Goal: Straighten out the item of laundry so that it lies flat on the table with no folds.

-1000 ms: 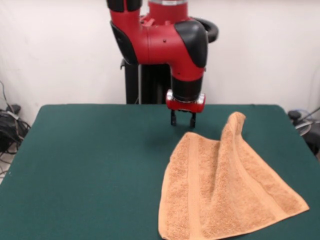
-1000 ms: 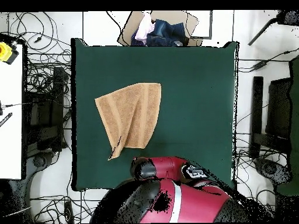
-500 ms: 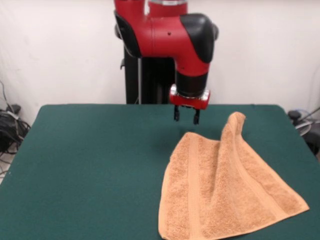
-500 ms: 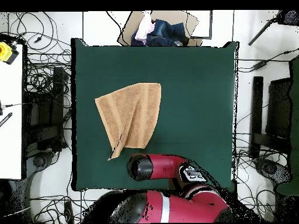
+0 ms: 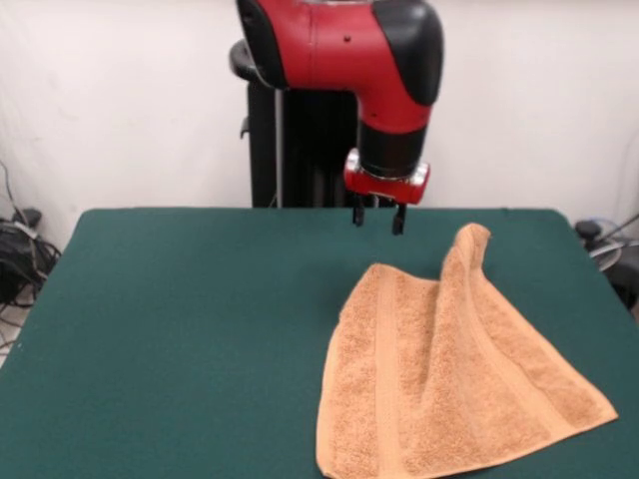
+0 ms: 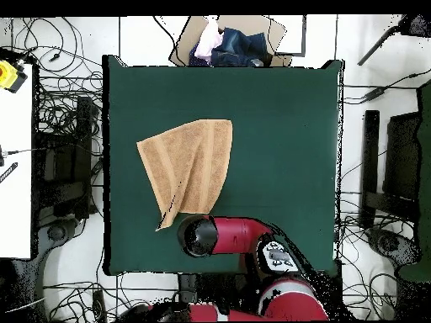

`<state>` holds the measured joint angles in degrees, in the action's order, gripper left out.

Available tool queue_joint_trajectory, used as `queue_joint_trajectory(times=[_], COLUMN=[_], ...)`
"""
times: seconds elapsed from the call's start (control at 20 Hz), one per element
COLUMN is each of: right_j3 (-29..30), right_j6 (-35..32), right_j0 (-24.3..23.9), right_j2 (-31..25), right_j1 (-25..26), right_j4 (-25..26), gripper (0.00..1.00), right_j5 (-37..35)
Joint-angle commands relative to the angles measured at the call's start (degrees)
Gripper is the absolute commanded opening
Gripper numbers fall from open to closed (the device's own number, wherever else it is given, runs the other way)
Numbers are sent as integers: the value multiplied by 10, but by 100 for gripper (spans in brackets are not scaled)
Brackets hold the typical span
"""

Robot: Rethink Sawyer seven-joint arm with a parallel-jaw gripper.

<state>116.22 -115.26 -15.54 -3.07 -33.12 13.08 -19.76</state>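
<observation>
The orange-tan towel (image 5: 449, 384) is lying on the green table (image 5: 180, 329), one corner being held up in a peaked fold, so flattening is being left undone. The claw (image 5: 378, 217) is being held released and empty above the table, near that raised corner.

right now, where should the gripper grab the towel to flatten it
Probably the raised, folded-over corner of the towel, coming straight down from above. That peak stands clear of the table, so the open gripper hovering nearby could likely pinch it and draw the fold outward.
</observation>
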Motion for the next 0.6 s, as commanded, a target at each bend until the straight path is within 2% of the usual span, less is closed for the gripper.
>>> queue_joint_trajectory(times=[0.05, 0.6], right_j3=[-13, -5], right_j6=[-81, -108], right_j0=[-5, -9], right_j2=[-29, -23], right_j1=[30, 130], right_j4=[-30, -16], gripper=[100, 100], right_j5=[32, 189])
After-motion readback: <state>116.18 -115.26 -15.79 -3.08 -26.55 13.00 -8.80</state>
